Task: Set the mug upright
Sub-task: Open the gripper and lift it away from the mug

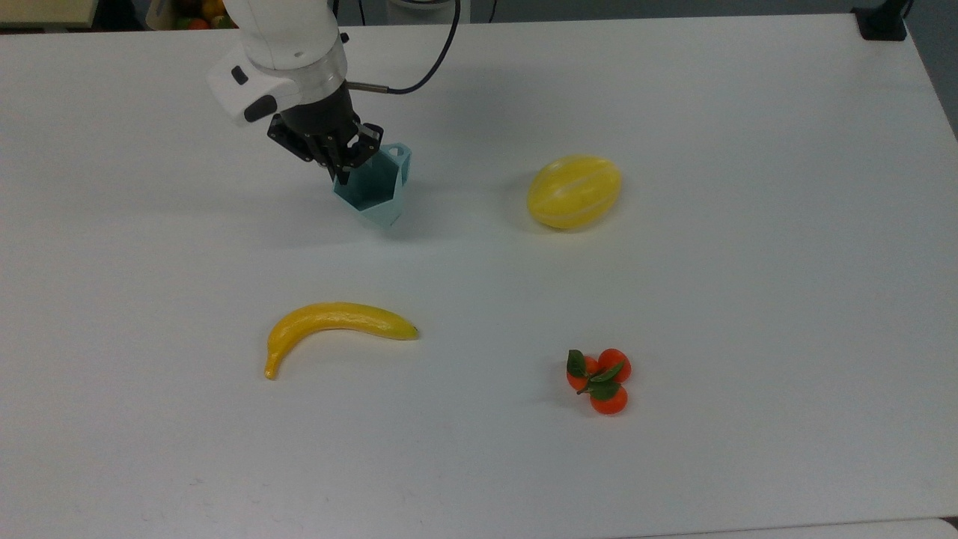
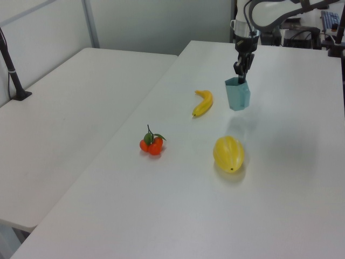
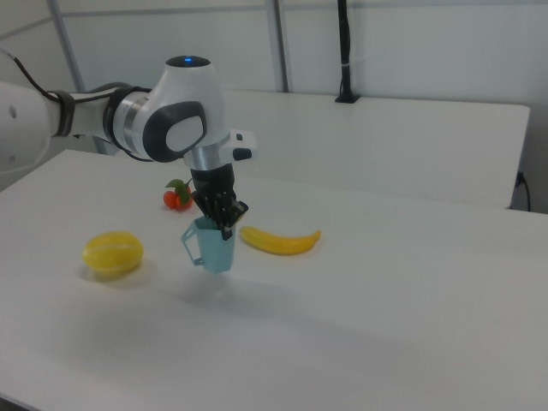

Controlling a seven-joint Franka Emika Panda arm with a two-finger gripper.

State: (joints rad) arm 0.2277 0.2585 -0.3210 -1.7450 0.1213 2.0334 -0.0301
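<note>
Top view: jaws [image 1: 343, 166] grip the rim of the upright, unlabelled teal mug [image 1: 378, 196].

On the white table [image 1: 748, 224], the pale teal faceted mug [image 1: 378, 196] sits at the top view's upper left, the yellow melon [image 1: 574, 191] to its right, the yellow banana [image 1: 334, 325] below, and the orange tangerine cluster [image 1: 601, 379] lower right.

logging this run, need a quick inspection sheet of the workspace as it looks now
surface: white table, bare apart from the items below
job's things: mug upright, opening up, handle on the right view's left
clutter: banana, yellow melon, cluster of small oranges, all apart from the mug
end effector: shut on the mug's rim
cables: black cable on the arm
surroundings: second table, bin of fruit past the table's far edge
</note>
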